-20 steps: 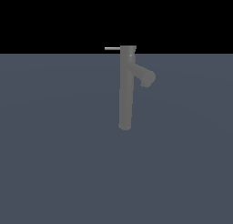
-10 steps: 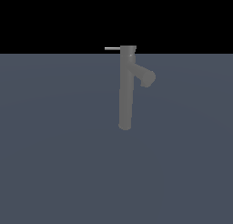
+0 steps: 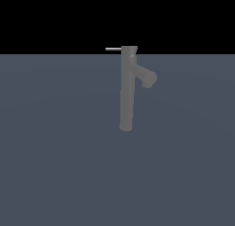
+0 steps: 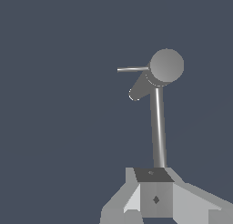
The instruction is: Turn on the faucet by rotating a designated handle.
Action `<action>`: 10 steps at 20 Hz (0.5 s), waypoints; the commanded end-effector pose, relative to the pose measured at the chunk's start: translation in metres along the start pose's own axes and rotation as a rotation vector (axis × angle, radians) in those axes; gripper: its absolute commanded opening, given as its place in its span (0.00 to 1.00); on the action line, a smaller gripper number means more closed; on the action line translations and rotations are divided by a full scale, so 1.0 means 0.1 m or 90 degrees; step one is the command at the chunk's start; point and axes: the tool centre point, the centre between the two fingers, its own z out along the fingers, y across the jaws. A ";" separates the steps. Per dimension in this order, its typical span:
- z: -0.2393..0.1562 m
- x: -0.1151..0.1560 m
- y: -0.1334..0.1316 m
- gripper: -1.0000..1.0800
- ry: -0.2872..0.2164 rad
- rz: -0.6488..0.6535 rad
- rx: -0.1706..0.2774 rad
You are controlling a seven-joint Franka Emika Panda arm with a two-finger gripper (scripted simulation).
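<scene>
The faucet (image 3: 127, 96) is a tall dull-grey column standing on the flat blue-grey surface, with a stubby spout (image 3: 146, 76) angled toward the exterior view's right. The handle (image 3: 113, 49) is a thin light rod sticking out from the column's top toward the exterior view's left. The wrist view looks down on the faucet (image 4: 158, 132), its round cap, handle (image 4: 133, 69) and spout (image 4: 139, 89). My gripper (image 4: 152, 174) shows only in the wrist view, well apart from the handle. Its fingers meet as one block with no gap and hold nothing. It is out of the exterior view.
A uniform blue-grey floor (image 3: 55, 165) spreads around the faucet in both views. The black band above it in the exterior view is background. No other objects show.
</scene>
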 end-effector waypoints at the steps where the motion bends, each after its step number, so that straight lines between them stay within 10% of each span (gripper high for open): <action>1: 0.15 0.18 0.01 0.00 -0.002 -0.004 -0.001; 10: 0.65 0.81 0.02 0.00 -0.009 -0.016 -0.002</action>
